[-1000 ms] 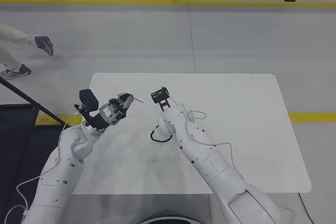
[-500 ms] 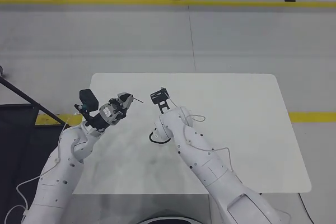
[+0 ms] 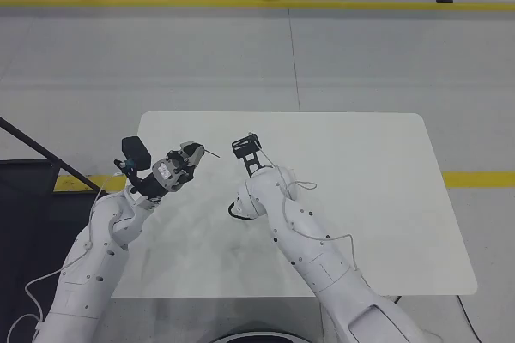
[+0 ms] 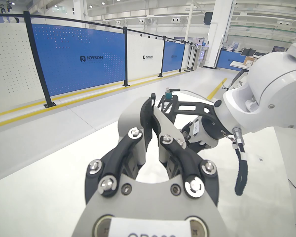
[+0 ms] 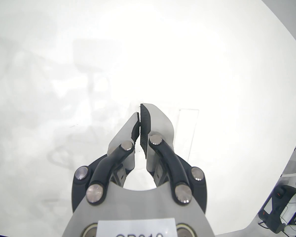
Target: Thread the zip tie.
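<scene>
One white rectangular surface (image 3: pixel 369 171) with rounded corners stands on a pale grey floor, and two white robot arms work over its left half. The left end effector (image 3: pixel 193 154) sits over the left part of the surface, toward the far edge. Its two fingers are pressed together on one thin black zip tie (image 3: pixel 209 153). A short length of the tie sticks out past the fingertips and points toward the other arm. In the left wrist view, the left end effector (image 4: pixel 150 108) has its ribbed black pads closed on the zip tie (image 4: pixel 153 96), whose small dark tip rises just above them. The right arm's wrist, with one black camera bracket (image 4: pixel 185 106), sits close behind. In the top view, that camera bracket (image 3: pixel 246 146) lies just beside the free end of the tie and is not touching it. In the right wrist view, the right end effector (image 5: pixel 139 110) points straight down at the bare surface (image 5: pixel 162 38). Its two pads meet at the tips, and only a narrow slit shows between them farther back. Nothing is pinched between them. One faint clear rectangular outline (image 5: pixel 188 129) lies on the surface just beside those fingers. One yellow floor stripe (image 3: pixel 489 178) runs behind the surface on both sides.
</scene>
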Controlling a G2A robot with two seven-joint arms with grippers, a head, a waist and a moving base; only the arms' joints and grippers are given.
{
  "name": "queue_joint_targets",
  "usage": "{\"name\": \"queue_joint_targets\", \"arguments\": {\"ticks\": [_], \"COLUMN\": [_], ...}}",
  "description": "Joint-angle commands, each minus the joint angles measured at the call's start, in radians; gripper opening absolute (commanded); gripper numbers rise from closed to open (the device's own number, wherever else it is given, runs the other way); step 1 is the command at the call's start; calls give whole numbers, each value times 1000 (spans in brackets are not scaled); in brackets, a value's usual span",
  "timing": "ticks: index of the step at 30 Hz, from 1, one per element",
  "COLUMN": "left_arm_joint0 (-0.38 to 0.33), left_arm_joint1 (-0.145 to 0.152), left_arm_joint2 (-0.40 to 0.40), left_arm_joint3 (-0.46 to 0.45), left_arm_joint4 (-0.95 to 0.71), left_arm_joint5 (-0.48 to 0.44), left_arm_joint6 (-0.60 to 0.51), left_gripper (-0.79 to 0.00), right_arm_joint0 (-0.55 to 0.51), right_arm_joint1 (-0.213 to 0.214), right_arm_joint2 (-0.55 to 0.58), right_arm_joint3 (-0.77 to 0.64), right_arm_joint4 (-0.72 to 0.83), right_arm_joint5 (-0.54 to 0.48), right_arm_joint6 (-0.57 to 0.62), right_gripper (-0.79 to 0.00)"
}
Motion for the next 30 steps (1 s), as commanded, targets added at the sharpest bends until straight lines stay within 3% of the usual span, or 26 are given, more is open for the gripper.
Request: {"name": "queue_joint_targets", "arguments": {"ticks": [1, 8, 17, 24, 30], "left_arm_joint0": [0, 3, -36, -59, -59], "left_arm_joint1": [0, -4, -1, 6, 6], "left_arm_joint2": [0, 20, 42, 39, 39], "left_arm_joint3": [0, -37, -53, -61, -61], "left_arm_joint4": [0, -20, 6, 38, 38], "left_arm_joint5": [0, 40, 8, -37, -37], "left_arm_joint6": [0, -43, -148, -187, -187], "left_gripper": [-785, -785, -785, -785, -785], "right_arm_joint0": [-25, -251, -539, -714, -721], "right_arm_joint1": [5, 53, 125, 182, 186], "right_arm_joint2": [14, 94, 235, 419, 434], "right_arm_joint3": [-41, -366, -713, -785, -778], "right_arm_joint4": [-13, -130, -167, -123, -116], "right_arm_joint5": [-4, -108, -532, -839, -873], "right_arm_joint6": [-20, -174, -492, -876, -893], "right_gripper": [-785, -785, -785, -785, -785]}}
